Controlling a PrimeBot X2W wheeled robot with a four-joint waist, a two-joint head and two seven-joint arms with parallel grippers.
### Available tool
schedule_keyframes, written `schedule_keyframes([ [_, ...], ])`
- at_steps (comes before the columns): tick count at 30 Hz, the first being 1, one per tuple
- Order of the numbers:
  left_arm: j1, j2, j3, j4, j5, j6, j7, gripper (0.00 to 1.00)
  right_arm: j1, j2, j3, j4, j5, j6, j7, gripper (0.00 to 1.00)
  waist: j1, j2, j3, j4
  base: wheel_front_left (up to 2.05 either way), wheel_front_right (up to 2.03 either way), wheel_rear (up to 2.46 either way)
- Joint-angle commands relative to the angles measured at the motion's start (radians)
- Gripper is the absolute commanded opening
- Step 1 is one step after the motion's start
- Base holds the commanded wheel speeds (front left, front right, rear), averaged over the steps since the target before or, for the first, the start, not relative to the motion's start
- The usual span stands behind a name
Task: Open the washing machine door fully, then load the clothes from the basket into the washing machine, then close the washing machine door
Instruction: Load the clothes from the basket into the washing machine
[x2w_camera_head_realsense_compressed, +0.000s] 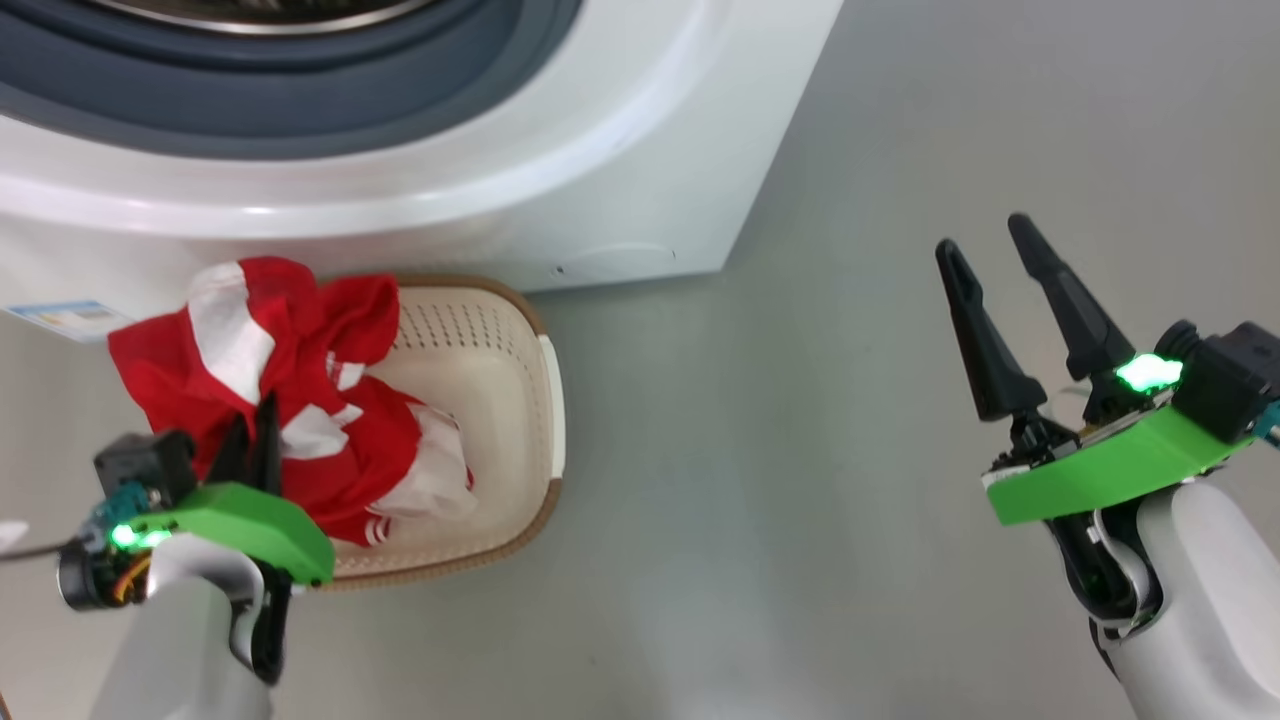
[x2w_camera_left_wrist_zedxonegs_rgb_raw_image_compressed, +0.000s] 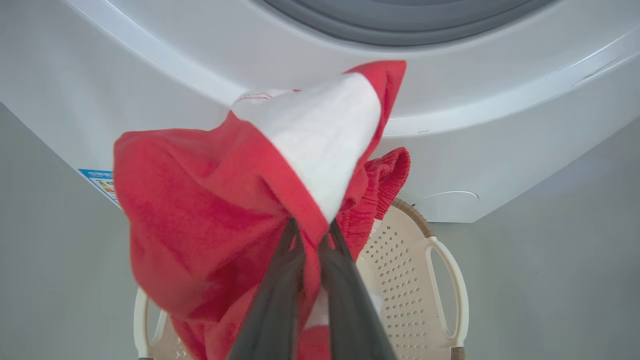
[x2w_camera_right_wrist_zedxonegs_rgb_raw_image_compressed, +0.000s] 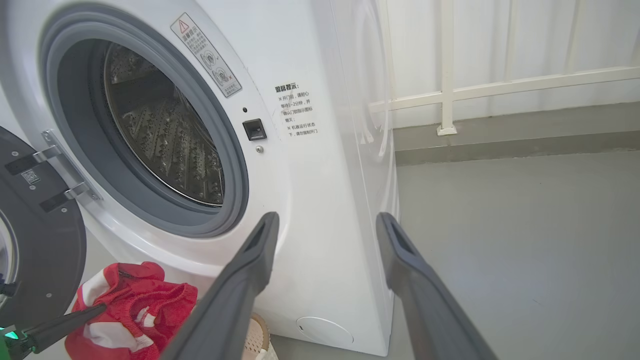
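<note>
The red and white clothes (x2w_camera_head_realsense_compressed: 290, 400) are bunched up above the cream basket (x2w_camera_head_realsense_compressed: 500, 400), which stands on the floor against the white washing machine (x2w_camera_head_realsense_compressed: 600, 150). My left gripper (x2w_camera_head_realsense_compressed: 255, 425) is shut on the clothes (x2w_camera_left_wrist_zedxonegs_rgb_raw_image_compressed: 225, 210), lifting a fold in front of the machine's lower front. My right gripper (x2w_camera_head_realsense_compressed: 995, 255) hangs open over bare floor to the right, holding nothing. In the right wrist view the washing machine door (x2w_camera_right_wrist_zedxonegs_rgb_raw_image_compressed: 35, 240) is swung open at the left, the steel drum (x2w_camera_right_wrist_zedxonegs_rgb_raw_image_compressed: 165, 130) is exposed, and the clothes (x2w_camera_right_wrist_zedxonegs_rgb_raw_image_compressed: 130, 310) hang below the opening.
Grey floor (x2w_camera_head_realsense_compressed: 800, 450) stretches to the right of the machine. A white railing (x2w_camera_right_wrist_zedxonegs_rgb_raw_image_compressed: 500, 85) and a low kerb run along the far side. A blue label (x2w_camera_head_realsense_compressed: 65, 318) sits at the machine's lower left corner.
</note>
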Motion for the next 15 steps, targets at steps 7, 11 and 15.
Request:
schedule_keyframes([
  [7, 0.138, 0.01, 0.02, -0.19, -0.002, -0.003, -0.012, 0.0, 0.07, -0.007, 0.015, -0.006, 0.014, 0.002, -0.005, 1.0, 0.0, -0.0001, -0.121, 0.036, 0.0, 0.0, 0.0],
  [11, 0.197, -0.002, 0.014, -0.273, 0.005, -0.002, -0.012, 0.0, 0.093, -0.008, 0.011, 0.0, 0.014, 0.002, -0.005, 1.0, 0.0, -0.0001, -0.157, 0.044, 0.0, 0.0, 0.0],
  [15, 0.254, -0.012, 0.01, -0.348, 0.007, 0.0, -0.012, 0.0, 0.126, -0.01, 0.006, 0.01, 0.014, 0.002, -0.005, 1.0, 0.0, -0.0001, -0.204, 0.057, 0.0, 0.0, 0.0],
])
